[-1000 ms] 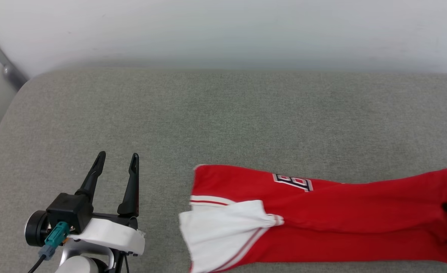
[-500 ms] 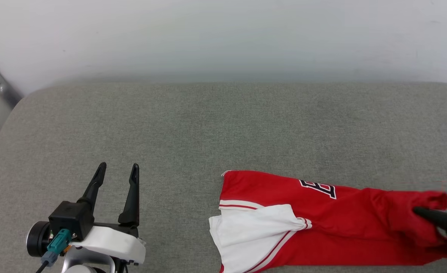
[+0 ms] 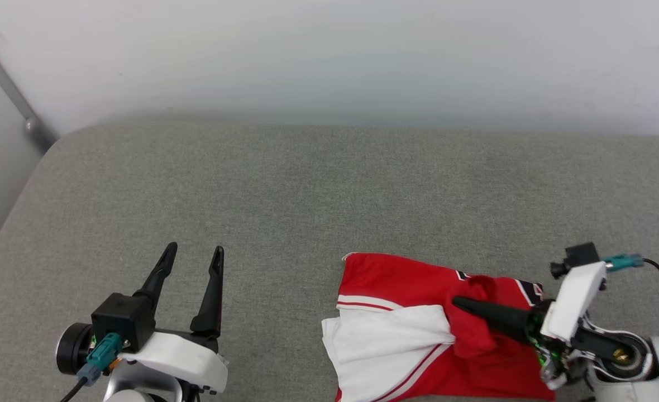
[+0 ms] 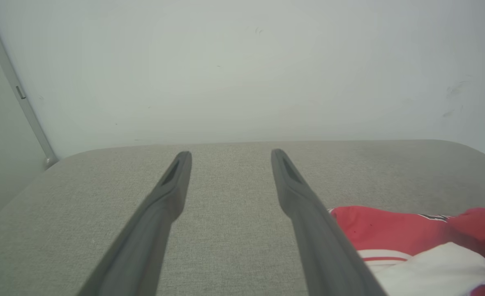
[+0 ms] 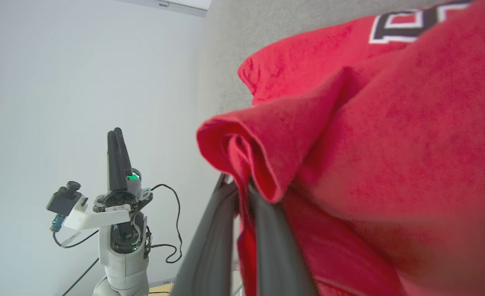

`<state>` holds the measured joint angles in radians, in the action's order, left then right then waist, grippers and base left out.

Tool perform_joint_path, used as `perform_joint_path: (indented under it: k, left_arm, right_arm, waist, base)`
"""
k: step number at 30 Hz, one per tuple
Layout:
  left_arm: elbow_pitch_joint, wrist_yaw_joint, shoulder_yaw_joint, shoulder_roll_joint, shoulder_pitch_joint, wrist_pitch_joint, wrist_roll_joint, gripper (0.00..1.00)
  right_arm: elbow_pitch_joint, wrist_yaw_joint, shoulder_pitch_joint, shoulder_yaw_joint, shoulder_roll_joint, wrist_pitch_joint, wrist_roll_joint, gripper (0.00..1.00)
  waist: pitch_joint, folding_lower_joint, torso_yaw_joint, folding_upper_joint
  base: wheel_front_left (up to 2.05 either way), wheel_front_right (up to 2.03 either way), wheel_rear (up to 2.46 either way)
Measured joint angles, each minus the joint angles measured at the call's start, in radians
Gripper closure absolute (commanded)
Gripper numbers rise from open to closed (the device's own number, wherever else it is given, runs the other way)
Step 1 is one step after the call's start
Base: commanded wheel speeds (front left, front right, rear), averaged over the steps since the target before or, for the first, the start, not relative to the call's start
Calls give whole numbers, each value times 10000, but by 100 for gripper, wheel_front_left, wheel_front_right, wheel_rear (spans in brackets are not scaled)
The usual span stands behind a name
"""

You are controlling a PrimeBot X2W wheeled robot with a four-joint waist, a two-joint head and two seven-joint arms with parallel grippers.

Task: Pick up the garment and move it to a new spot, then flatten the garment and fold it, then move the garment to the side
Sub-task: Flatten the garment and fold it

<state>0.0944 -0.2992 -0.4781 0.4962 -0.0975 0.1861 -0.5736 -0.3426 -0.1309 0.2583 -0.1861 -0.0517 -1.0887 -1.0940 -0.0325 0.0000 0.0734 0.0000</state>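
Observation:
The red garment point(image 3: 396, 279) lies at the lower right of the grey cushion, one white sleeve point(image 3: 385, 340) spread toward me. My right gripper point(image 3: 459, 303) points left over it, shut on a bunched red edge point(image 3: 477, 290) that it holds above the white sleeve. The right wrist view shows that red fold point(image 5: 259, 148) pinched between the closed fingers point(image 5: 267, 230), with part of the black-and-white print point(image 5: 407, 28) beyond. At the lower left, my left gripper point(image 3: 194, 255) stands open over bare cushion. Between its fingers point(image 4: 172, 193) nothing is held, and the garment point(image 4: 390, 230) lies to its right.
The grey cushion point(image 3: 285, 190) stretches wide to the left and behind the garment. A pale wall point(image 3: 329, 56) runs along its far edge. A grey metal bar point(image 3: 11, 89) slants down at the far left corner.
My right gripper has carried the garment's red edge leftward, folding the long right part back over itself. The head camera has shifted slightly. The left gripper stays open.

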Motion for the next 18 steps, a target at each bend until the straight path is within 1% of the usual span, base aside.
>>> perform_joint_path:
  k: [3, 6, 11, 12, 14, 15, 16, 17, 18]
  left_arm:
    - [-33, 73, -50, -56, -154, 2, 0, 0]
    - [-113, 173, -132, -155, -359, 17, 2, 0]
    - [-311, 311, -247, -362, -660, 125, 31, 0]
    - [-405, 357, -247, -410, -773, 196, 31, 0]
    - [-489, 414, -238, -489, -823, 267, -6, 0]
    - [-533, 441, -238, -523, -866, 295, -13, 0]
    - [-568, 454, -232, -539, -914, 314, -13, 0]
    - [-606, 487, -224, -554, -938, 366, -13, 0]
    - [-660, 499, -219, -573, -941, 387, -13, 0]
  right_arm:
    - [-451, 0, 390, 1319, -8, 976, -1373, 100]
    - [-761, 0, 622, 2731, 10, 1896, -2067, 100]
    - [-1285, 0, 1122, 4295, 10, 3266, -2153, 100]
    - [-1605, 0, 1315, 4707, 10, 3804, -1885, 100]
    - [-1935, 2, 1509, 5026, 8, 4255, -1613, 100]
    - [-2071, 0, 1578, 5164, 8, 4403, -1609, 91]
    - [-2184, 2, 1641, 5287, 12, 4566, -1538, 32]
    - [-2272, 2, 1710, 5375, 12, 4734, -1461, 0]
    - [-2332, 2, 1776, 5453, 8, 4840, -1430, 0]
  waist:
    - [-113, 0, 107, 0]
    - [-266, 0, 270, 0]
    - [-518, 0, 559, 0]
    - [-618, 0, 675, 0]
    - [-718, 0, 761, 0]
    - [-764, 0, 797, 0]
    - [-809, 0, 824, 0]
    - [-847, 1, 843, 0]
    - [-871, 1, 853, 0]
  base:
    - [0, 0, 0]
    - [0, 0, 0]
    - [0, 0, 0]
    - [0, 0, 0]
    - [0, 0, 0]
    - [0, 0, 0]
    - [0, 0, 0]
    - [0, 0, 0]
    - [0, 0, 0]
